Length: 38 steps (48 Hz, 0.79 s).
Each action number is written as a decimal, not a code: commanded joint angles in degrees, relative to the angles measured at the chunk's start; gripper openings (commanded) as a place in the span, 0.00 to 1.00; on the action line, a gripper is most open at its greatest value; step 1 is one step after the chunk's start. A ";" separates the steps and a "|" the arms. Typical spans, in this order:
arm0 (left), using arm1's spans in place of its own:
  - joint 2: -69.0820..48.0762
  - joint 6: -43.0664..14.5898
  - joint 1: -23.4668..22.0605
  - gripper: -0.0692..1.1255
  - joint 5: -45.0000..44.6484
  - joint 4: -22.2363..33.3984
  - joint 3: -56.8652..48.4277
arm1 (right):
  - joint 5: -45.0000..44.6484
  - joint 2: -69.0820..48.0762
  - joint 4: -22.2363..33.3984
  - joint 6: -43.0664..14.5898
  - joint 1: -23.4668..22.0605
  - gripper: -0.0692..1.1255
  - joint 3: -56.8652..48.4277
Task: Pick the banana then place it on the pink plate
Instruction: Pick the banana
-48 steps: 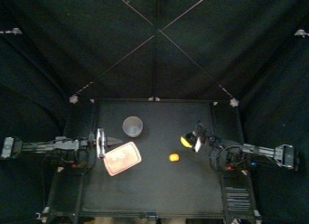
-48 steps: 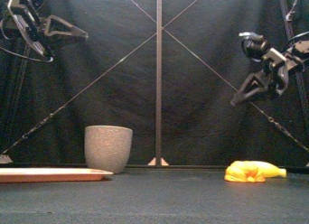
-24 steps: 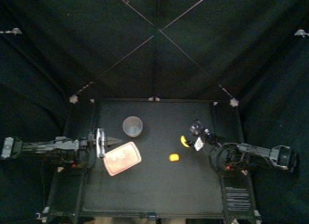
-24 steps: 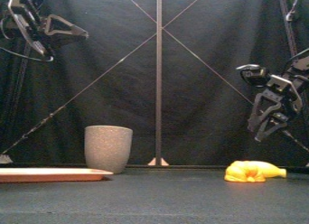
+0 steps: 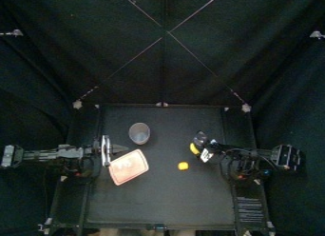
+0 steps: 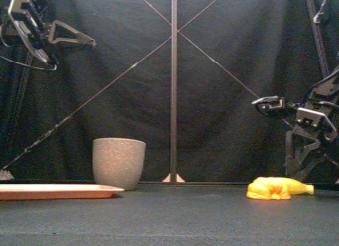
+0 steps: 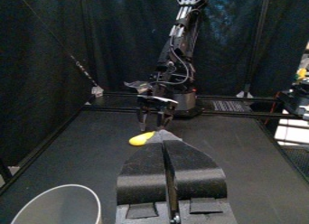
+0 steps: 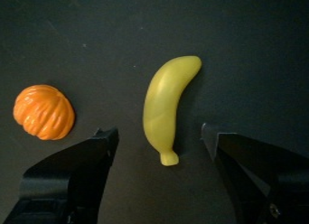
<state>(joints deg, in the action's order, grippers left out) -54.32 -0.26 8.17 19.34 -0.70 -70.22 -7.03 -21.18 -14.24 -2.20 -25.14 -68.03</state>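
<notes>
- Top view: the right claw (image 5: 207,150) hangs over the right half of the black table (image 5: 165,197), with the banana (image 5: 195,147) directly under it. A small orange toy (image 5: 183,167) lies near it, towards the table's front. The pink plate (image 5: 128,167) and the grey cup (image 5: 140,134) lie well apart from this claw, close to the left claw (image 5: 105,154). Black curtains (image 5: 162,49) close the back.
- Front view: the right claw is low over the table, above the banana. The left claw is raised high above the plate (image 6: 54,191).
- Left wrist view: the left claw's jaws are pressed together and hold nothing. The cup's rim (image 7: 54,205) is just beside them.
- Right wrist view: the jaws are spread on either side of the banana (image 8: 169,106), a gap showing on each side. The orange toy (image 8: 45,112) lies outside one jaw.
</notes>
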 commanded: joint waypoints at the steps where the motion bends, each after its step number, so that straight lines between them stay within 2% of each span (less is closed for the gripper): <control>1: 0.26 -0.18 0.88 0.04 0.53 -0.09 0.70 | 0.18 2.29 0.18 0.09 -0.09 0.94 2.29; 16: 0.18 -0.18 1.41 0.04 0.53 -0.09 0.35 | 0.18 8.35 0.79 0.09 -1.49 0.92 6.15; 21: 0.26 -0.09 1.41 0.04 0.44 -0.09 0.26 | -0.26 9.58 1.41 0.09 -1.32 0.88 6.77; 33: 0.26 -0.09 1.41 0.04 0.44 -0.09 -0.18 | -2.02 9.58 1.23 0.09 0.18 0.61 8.17; 38: 0.26 0.00 1.32 0.04 0.53 -0.09 0.00 | -1.67 8.96 1.76 0.26 1.49 0.53 8.96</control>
<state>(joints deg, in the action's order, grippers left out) -54.32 -0.35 9.49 19.42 -0.70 -71.19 -9.05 -10.63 -12.74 -2.11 -24.52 -60.56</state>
